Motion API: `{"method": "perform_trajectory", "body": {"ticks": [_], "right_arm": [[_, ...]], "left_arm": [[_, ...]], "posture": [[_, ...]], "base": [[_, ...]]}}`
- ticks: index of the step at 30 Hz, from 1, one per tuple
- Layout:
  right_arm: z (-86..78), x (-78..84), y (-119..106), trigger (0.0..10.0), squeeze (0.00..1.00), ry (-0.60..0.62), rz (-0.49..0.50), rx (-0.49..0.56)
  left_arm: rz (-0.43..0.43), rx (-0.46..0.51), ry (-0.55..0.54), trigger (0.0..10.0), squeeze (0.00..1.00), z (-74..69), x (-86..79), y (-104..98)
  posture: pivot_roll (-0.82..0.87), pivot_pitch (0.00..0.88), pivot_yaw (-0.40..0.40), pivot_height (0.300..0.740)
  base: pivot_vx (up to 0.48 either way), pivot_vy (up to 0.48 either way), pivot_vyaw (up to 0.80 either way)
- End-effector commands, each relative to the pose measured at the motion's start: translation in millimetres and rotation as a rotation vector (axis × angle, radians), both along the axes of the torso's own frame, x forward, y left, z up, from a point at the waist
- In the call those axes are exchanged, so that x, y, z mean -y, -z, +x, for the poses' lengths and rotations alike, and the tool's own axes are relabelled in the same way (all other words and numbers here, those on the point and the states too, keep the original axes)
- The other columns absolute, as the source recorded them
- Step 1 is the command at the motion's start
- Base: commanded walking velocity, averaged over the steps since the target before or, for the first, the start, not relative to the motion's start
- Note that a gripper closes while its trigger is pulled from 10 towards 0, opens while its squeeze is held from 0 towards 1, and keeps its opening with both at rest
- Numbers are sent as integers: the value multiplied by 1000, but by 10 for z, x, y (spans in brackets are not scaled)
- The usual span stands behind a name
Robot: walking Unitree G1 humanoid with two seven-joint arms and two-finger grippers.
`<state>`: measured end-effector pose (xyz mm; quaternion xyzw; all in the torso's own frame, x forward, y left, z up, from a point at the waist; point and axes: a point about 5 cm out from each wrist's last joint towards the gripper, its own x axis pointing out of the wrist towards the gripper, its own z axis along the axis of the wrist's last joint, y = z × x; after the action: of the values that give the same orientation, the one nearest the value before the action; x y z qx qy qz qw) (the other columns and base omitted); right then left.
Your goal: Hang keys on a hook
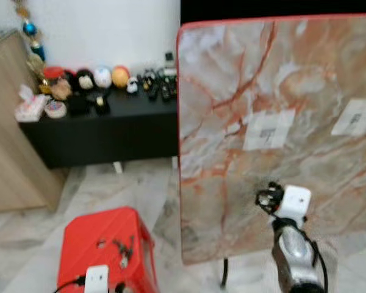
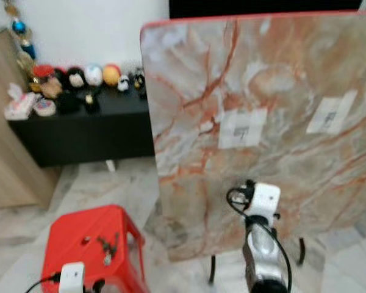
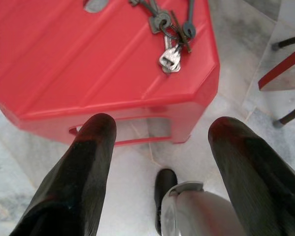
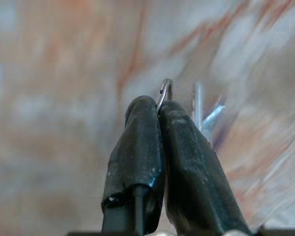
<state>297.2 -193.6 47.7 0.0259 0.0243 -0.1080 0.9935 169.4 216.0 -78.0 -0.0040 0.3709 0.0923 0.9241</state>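
We are pressing the right gripper (image 4: 159,110) together on a thin metal ring (image 4: 166,88) — close before the marble board (image 1: 280,91). Our left gripper (image 3: 162,132) is hanging spread above the red stool (image 3: 64,59) — there the keys (image 3: 169,37) are lying.

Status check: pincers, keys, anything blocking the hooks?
Right pincer shut on a metal ring, close to marble board. Left pincer open above red stool; key bunch lies there. Hook patches unobstructed.
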Motion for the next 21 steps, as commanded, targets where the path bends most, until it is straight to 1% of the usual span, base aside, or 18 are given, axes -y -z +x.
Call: {"method": "perform_trajectory", "body": {"ticks": [1, 3, 6, 8, 13, 15, 16, 17, 19, 21], "right_arm": [[33, -52, -87, 10000, 0, -8, -27, 46], [31, -41, -99, 10000, 0, -1, -34, 53], [24, -3, -172, 10000, 0, 29, -88, 90], [28, -3, -264, 10000, 0, 35, -147, 136], [39, 11, -388, 10000, 0, 53, -220, 186], [53, -10, -442, 10000, 0, 36, -255, 209], [53, -10, -442, 10000, 0, 36, -255, 209], [65, -34, -483, 10000, 0, 20, -300, 225], [69, -45, -506, 10000, 0, 19, -338, 232], [64, -43, -541, 10000, 0, 42, -387, 244]], "left_arm": [[9, -26, 0, 10000, 0, -66, -39, 26], [9, -26, 0, 10000, 0, -65, -38, 25], [9, -28, 1, 10000, 0, -61, -34, 26], [6, -29, 3, 10000, 0, -60, -23, 28], [7, -36, 25, 10000, 0, -58, 14, 36], [4, -34, 23, 10000, 0, -57, 16, 36], [4, -34, 23, 10000, 0, -57, 16, 36], [2, -35, 23, 10000, 0, -55, 18, 36], [1, -35, 24, 10000, 0, -54, 20, 36], [0, -36, 28, 10000, 0, -51, 23, 36]], "posture": [[31, 0, -28, 725], [31, 0, -28, 725], [32, 0, -31, 725], [30, 0, -31, 725], [32, 0, -33, 725], [30, 0, -32, 725], [30, 0, -32, 725], [30, 0, -32, 725], [30, 0, -32, 725], [30, 0, -33, 725]], "base": [[0, 0, 0], [0, 0, 0], [0, 0, 0], [0, 0, 0], [0, 0, 0], [0, 0, 0], [0, 0, 0], [0, 0, 0], [0, 0, 0], [0, 0, 0]]}}
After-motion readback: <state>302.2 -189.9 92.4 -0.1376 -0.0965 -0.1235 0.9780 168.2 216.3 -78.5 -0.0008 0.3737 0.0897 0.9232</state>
